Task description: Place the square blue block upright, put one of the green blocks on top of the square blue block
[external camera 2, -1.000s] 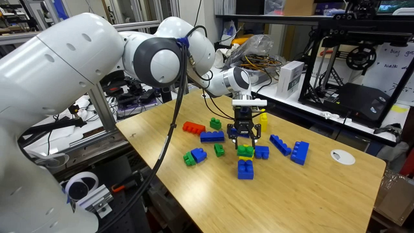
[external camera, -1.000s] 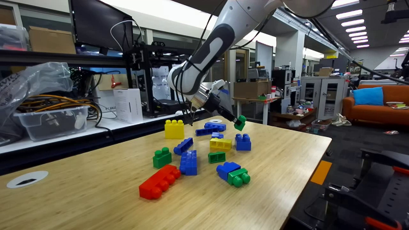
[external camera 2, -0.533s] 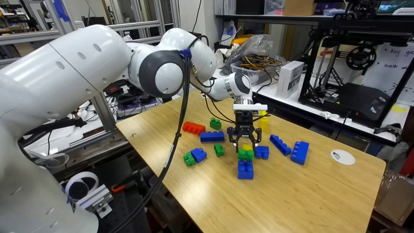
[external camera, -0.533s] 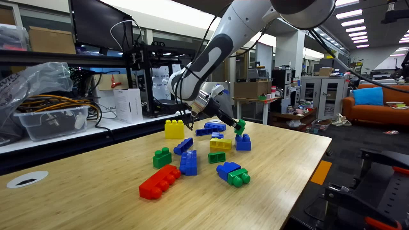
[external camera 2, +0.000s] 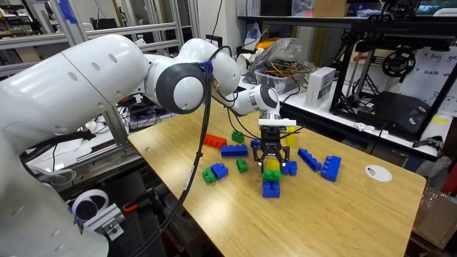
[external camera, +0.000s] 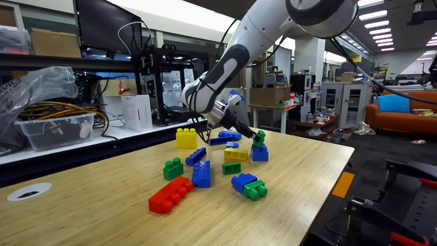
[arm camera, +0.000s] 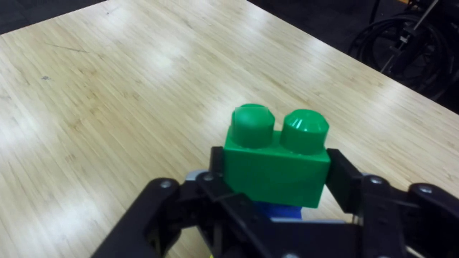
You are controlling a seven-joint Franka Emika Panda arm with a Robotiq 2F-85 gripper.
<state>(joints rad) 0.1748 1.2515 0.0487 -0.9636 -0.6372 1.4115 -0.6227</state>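
My gripper (arm camera: 276, 166) is shut on a green block (arm camera: 274, 175), one finger at each side, studs up. The green block also shows in both exterior views (external camera: 259, 139) (external camera 2: 272, 175); it looks slightly tilted. The square blue block (external camera: 260, 154) stands upright on the table directly below it, also in an exterior view (external camera 2: 271, 190). The green block's underside is at the blue studs; I cannot tell whether it is pressed on. In the wrist view only a sliver of blue (arm camera: 281, 210) shows under it. Other single green blocks (external camera: 173, 169) (external camera: 231, 168) lie apart.
A yellow brick (external camera: 235, 154) and a small blue brick (external camera 2: 289, 167) lie close beside the stack. A blue-and-green joined piece (external camera: 244, 182), a red brick (external camera: 170, 194), long blue bricks (external camera 2: 234, 150) (external camera 2: 331, 168) and an upright yellow brick (external camera: 186, 138) are around.
My gripper has moved down with the green block, from above the square blue block to right over its studs. The blue block has not moved.
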